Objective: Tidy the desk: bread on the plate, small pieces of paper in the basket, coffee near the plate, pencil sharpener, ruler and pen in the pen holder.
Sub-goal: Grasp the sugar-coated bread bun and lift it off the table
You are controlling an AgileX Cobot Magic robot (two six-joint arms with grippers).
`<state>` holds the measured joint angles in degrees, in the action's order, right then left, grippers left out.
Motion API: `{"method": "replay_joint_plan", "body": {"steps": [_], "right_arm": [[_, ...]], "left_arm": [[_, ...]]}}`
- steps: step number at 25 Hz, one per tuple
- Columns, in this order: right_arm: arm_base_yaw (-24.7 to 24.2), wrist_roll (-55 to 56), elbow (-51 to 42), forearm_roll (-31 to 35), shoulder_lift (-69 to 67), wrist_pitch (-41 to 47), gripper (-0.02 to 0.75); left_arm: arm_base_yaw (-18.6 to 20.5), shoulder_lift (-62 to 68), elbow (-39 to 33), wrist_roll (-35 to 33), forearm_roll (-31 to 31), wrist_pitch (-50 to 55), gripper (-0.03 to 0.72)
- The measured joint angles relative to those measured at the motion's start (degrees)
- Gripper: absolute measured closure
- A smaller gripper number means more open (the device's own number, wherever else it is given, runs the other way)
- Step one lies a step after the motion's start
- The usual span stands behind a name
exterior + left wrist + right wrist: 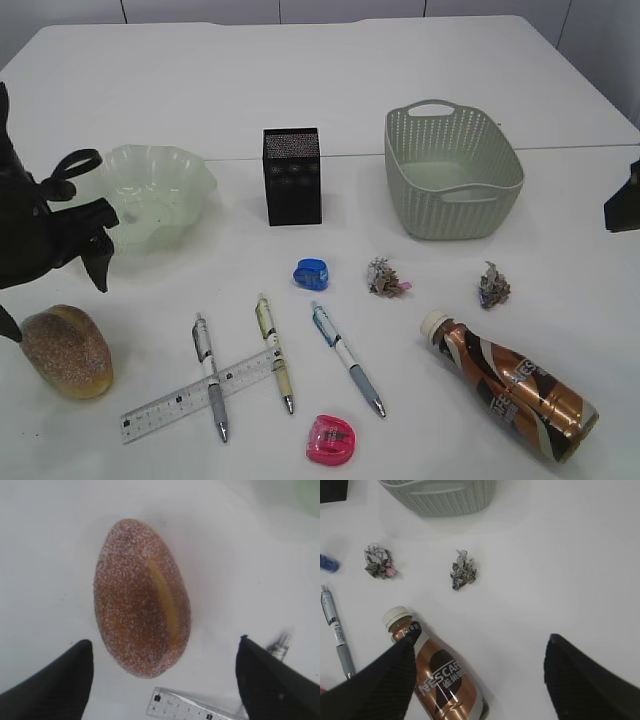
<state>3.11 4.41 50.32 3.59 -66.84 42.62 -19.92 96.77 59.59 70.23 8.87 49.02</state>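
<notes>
A: What takes up the most room?

B: The white table (330, 90). On it, toward the back right, stands the grey-green perforated basket (452, 170), upright, nothing showing inside. Back left is the pale green glass plate (160, 195) with its wavy rim, bare too. Between them, the black mesh pen holder (292, 175) stands upright.

A: And the coffee?

B: The Nescafe bottle (512, 385) lies on its side at the front right, white cap pointing toward the middle of the table, well apart from the plate. The right gripper (477, 677) hangs above it with its jaws spread wide, holding nothing; one black finger overlaps the bottle's shoulder in the right wrist view.

A: The bread?

B: The speckled brown bun (141, 597) sits on the table at the front left, in front of the plate, not on it. The left gripper (165, 677) hovers over it, jaws wide apart and empty, one finger to either side of the bun's near end.

A: Smaller things?

B: The clear ruler (200, 393) lies slanted at the front, crossing under or over two pens (210, 375) (274, 352), I cannot tell which. A third pen (347, 358) lies to the right. A blue pencil sharpener (311, 273) sits in front of the pen holder, a pink sharpener (331, 439) at the front edge. Two crumpled paper scraps (384, 277) (493, 285) lie in front of the basket.
</notes>
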Motion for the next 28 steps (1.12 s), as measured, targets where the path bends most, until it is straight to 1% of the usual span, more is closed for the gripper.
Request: {"method": "replay_joint_plan", "body": {"steps": [6,10,13,16,21,28], "right_arm": [[0.0,0.0,0.0,-0.1,0.0,0.0,0.154],[0.0,0.0,0.0,-0.1,0.0,0.0,0.153],[0.0,0.0,0.0,-0.1,0.0,-0.3,0.153],[0.0,0.0,0.0,-0.1,0.0,-0.5,0.153],[0.0,0.0,0.0,-0.1,0.0,-0.7,0.154],[0.0,0.0,0.0,-0.1,0.0,-0.8,0.154]], "left_arm": [[2.2,1.1,0.0,-0.2,-0.2,-0.7,0.018],[3.8,1.1,0.0,-3.9,-1.2,-1.2,0.018],[4.1,1.9,0.0,-7.2,-3.3,-2.8,0.018],[4.1,3.2,0.0,-8.0,-4.8,-3.0,0.020],[4.1,4.5,0.0,-8.4,-4.6,-2.9,0.029],[4.1,6.7,0.1,-8.4,-1.9,-1.2,0.034]]}}
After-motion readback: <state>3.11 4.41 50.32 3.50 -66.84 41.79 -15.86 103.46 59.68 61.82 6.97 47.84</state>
